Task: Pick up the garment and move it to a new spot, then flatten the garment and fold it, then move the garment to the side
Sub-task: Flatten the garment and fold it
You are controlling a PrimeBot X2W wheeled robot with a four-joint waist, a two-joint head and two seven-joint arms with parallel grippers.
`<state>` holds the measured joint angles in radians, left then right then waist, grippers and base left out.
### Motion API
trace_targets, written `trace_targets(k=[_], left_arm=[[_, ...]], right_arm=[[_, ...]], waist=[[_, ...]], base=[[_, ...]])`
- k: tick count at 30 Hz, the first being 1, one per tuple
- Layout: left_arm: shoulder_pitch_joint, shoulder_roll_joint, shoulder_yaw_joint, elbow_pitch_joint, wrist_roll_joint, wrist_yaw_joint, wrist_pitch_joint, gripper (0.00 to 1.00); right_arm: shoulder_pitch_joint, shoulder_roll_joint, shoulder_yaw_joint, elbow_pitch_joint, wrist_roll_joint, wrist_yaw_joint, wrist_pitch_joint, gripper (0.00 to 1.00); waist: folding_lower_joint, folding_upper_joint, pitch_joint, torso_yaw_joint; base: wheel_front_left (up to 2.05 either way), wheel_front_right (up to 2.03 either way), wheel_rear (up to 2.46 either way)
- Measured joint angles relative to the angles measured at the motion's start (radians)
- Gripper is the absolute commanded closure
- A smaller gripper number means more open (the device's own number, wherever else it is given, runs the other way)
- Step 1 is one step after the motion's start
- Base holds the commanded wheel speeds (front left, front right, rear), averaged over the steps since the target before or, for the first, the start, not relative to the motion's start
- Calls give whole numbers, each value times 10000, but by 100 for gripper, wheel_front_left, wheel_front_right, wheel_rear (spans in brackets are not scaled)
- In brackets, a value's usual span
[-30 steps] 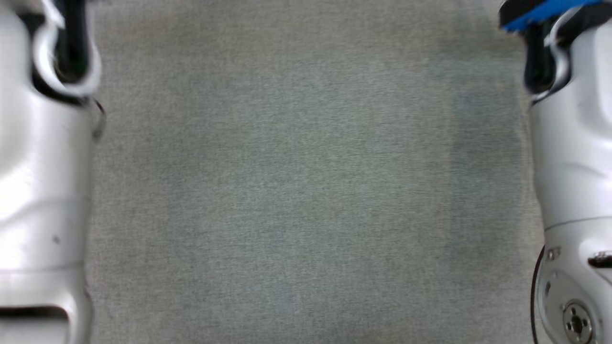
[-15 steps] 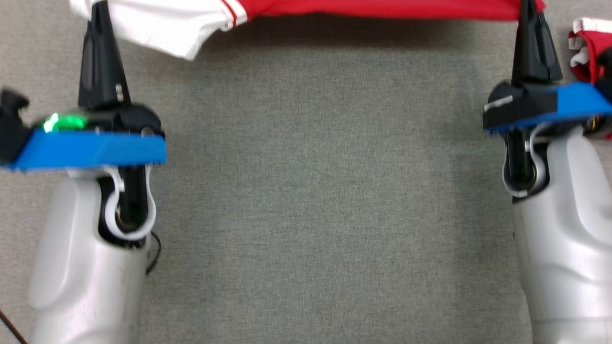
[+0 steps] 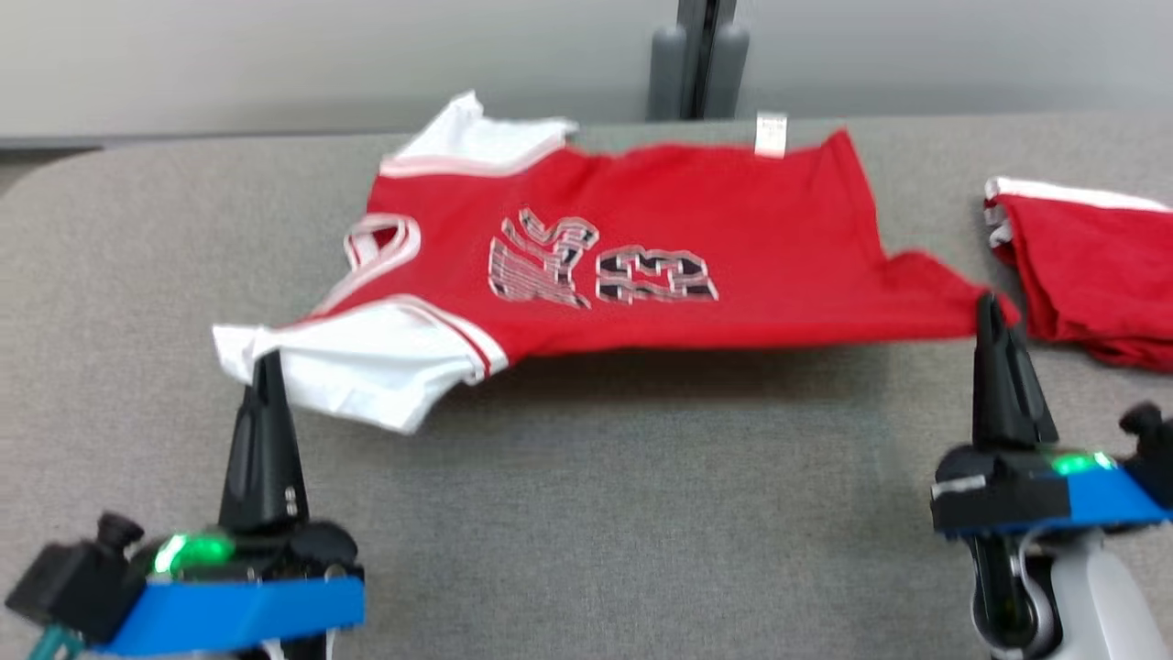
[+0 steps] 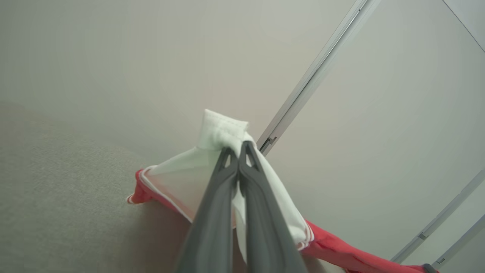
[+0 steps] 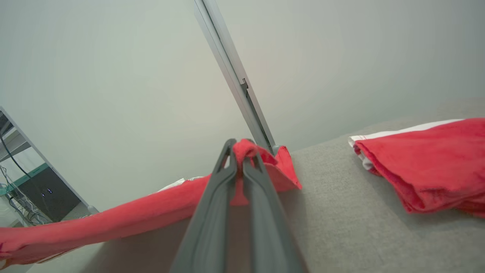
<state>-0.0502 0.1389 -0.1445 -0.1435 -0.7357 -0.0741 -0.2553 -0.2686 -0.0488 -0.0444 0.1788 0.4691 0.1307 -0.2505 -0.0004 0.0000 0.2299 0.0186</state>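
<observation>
A: Where is the red shirt (image 3: 641, 257)?
B: Spread over the grey surface (image 3: 586, 513), print facing up, neck opening towards the robot's left. Its far edge lies on the surface. The near edge is raised and stretched between the two hands, with a shadow beneath it.
A: What does the left hand (image 3: 266, 365) have?
B: Its two dark fingers are pressed together on the corner of the white sleeve (image 3: 367, 362). In the left wrist view a wad of white cloth pokes out past the tips.
A: And the right hand (image 3: 989, 307)?
B: It is clamped on the red hem corner at the other end. In the right wrist view the cloth bunches over the fingertips.
A: Anything else there?
B: A folded red garment (image 3: 1090, 266) with a white edge lies near the right hand, on its outer side, apart from the shirt. A white label (image 3: 771, 135) sticks up at the shirt's far edge. A grey post (image 3: 698, 55) stands behind the surface against a pale wall (image 3: 275, 55).
</observation>
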Motion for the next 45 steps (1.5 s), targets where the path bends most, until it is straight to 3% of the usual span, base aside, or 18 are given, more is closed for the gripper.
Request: trace_targets(k=[9,13,27,45], left_arm=[[2720,301,-297,-2165,240,738,669,100],[3241,295,-456,-2228,163,924,959,100],[2284,73,-949,150,138,629,957,100],[-2176,-453,-982,4059,71,677,1306,100]], right_arm=[[2869,-4,-380,-2274,144,0,966,100],[3422,-4,-449,-2387,128,0,1411,100],[2552,-2,-232,-184,15,0,1705,100],[-906,-2,-610,3185,-865,0,1436,100]], waist=[[0,0,-1108,-125],[1,0,-1173,-116],[4,0,-930,122],[6,1,-14,39]], base=[[0,0,0],[0,0,0],[0,0,0],[0,0,0]])
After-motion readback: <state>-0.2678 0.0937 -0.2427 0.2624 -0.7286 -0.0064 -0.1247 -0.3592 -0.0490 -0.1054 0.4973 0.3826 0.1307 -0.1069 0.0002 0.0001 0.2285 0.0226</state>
